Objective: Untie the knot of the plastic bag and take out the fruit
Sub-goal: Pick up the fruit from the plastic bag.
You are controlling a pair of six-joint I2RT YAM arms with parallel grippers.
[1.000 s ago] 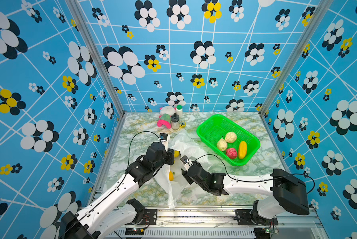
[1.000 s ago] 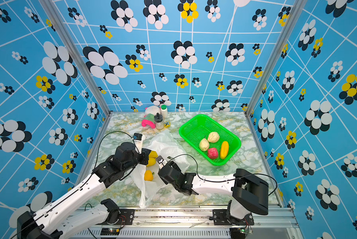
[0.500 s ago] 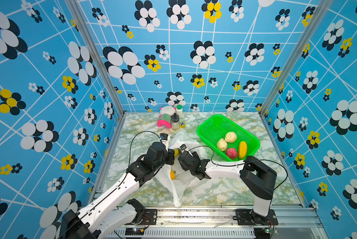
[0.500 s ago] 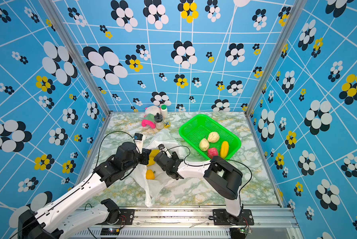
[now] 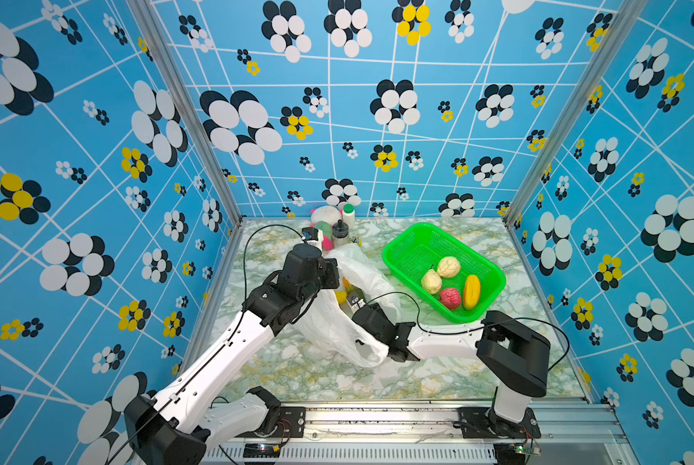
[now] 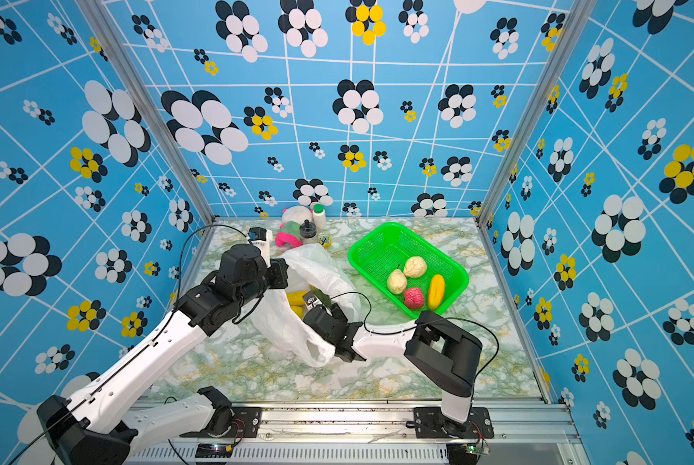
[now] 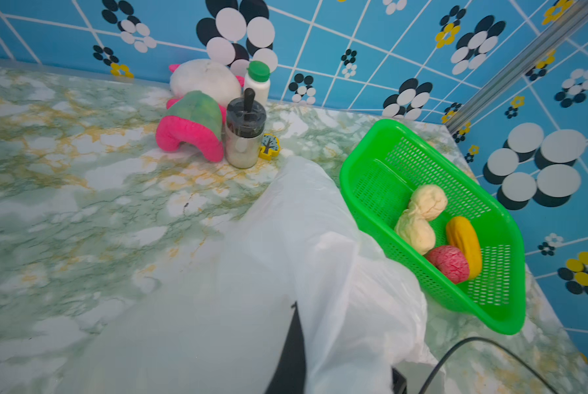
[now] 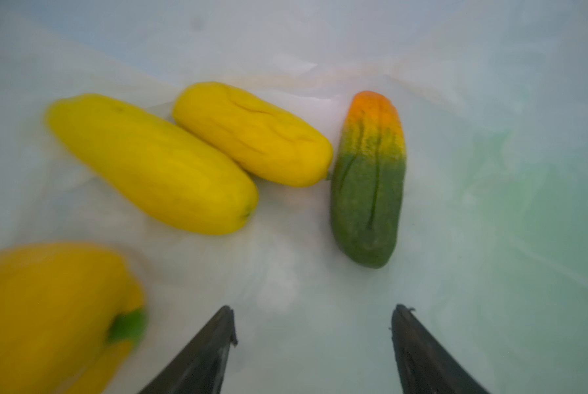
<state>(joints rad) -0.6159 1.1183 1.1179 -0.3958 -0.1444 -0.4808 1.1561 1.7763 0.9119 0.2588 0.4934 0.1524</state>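
Right wrist view: the right gripper (image 8: 314, 308) is inside the bag (image 8: 490, 102). Its jaws are spread wide and empty, aimed at a green-orange fruit (image 8: 367, 184) just ahead. Three yellow fruits (image 8: 149, 163) lie beside it on the film. Over the last second this arm has swung across the bag mouth and settled into it, and its jaws have widened, so a pick looks close. In both top views the left gripper (image 5: 334, 277) is pressed together on the bag's rim, holding the mouth up as before. No knot shows, so the untying looks done. Four fruits (image 5: 450, 298) already sit in the basket (image 5: 418, 251), and at least four are left in the bag.
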